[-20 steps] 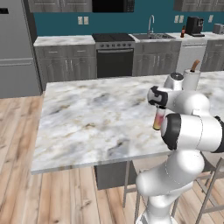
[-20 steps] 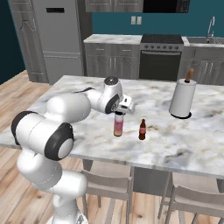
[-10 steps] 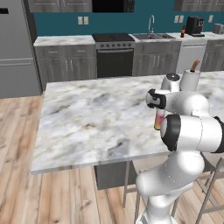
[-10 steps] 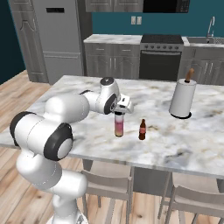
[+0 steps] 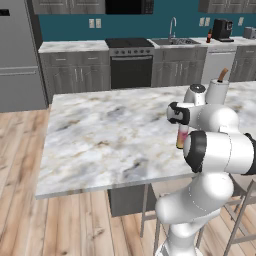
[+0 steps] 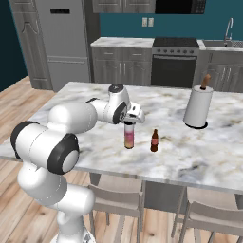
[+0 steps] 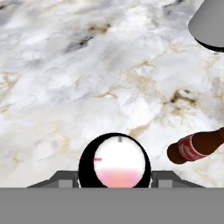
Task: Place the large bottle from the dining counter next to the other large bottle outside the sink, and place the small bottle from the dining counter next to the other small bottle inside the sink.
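Note:
The large bottle [image 6: 129,136], clear with pink and orange liquid, stands upright at the dining counter's [image 6: 85,92] near middle. My gripper [image 6: 129,122] is shut on its top from above. In the hand view the bottle's round cap [image 7: 114,162] sits between the two fingertips [image 7: 65,177]. The left base view has the large bottle [image 5: 181,137] hanging under the gripper [image 5: 181,122], partly behind my arm. The small bottle [image 6: 154,141], brown with a red label, stands just right of it, a short gap away, and reaches in from the right of the hand view as the small bottle [image 7: 197,146]. The sink [image 5: 175,41] is on the far back counter.
A paper towel roll [image 6: 198,107] on a dark holder stands on the dining counter beyond the small bottle. On the back counter, right of the sink, are a dark bottle [image 5: 209,36] and a coffee machine [image 5: 222,30]. Stools [image 6: 209,216] stand along the counter's near edge.
My wrist has shifted slightly to the left. The large bottle stays in the grip at nearly the same spot. The small bottle has not moved.

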Robot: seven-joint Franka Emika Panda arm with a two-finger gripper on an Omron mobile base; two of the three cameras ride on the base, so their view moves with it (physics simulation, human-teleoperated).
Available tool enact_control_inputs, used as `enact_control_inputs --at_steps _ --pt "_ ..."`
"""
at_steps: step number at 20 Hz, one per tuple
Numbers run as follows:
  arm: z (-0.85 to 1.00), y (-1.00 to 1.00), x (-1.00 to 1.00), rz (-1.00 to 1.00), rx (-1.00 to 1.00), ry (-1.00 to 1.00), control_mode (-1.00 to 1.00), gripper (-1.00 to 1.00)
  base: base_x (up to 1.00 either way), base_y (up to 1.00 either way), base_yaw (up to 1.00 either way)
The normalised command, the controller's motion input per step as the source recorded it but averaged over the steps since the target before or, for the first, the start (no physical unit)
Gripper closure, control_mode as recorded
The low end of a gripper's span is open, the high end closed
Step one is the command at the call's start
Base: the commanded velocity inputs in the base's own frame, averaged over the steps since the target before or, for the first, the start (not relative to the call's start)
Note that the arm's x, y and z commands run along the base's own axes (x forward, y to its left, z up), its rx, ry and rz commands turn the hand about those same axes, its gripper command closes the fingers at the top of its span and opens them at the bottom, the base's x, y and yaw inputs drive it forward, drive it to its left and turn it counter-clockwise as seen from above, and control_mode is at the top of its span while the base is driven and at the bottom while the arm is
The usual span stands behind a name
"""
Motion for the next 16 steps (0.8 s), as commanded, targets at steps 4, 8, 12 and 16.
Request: enact_control_inputs --at_steps 4,8,12,16 --pt "0.00 0.00 0.00 0.00 0.00 0.00 1.00 1.00 0.00 0.00 0.00" --pt "0.00 0.00 0.00 0.00 0.00 0.00 1.00 1.00 -0.15 0.00 0.00" --pt "0.00 0.00 0.00 0.00 0.00 0.00 1.00 1.00 -0.45 0.06 0.00" --pt "0.00 0.00 0.00 0.00 0.00 0.00 1.00 1.00 -0.56 0.12 0.00"
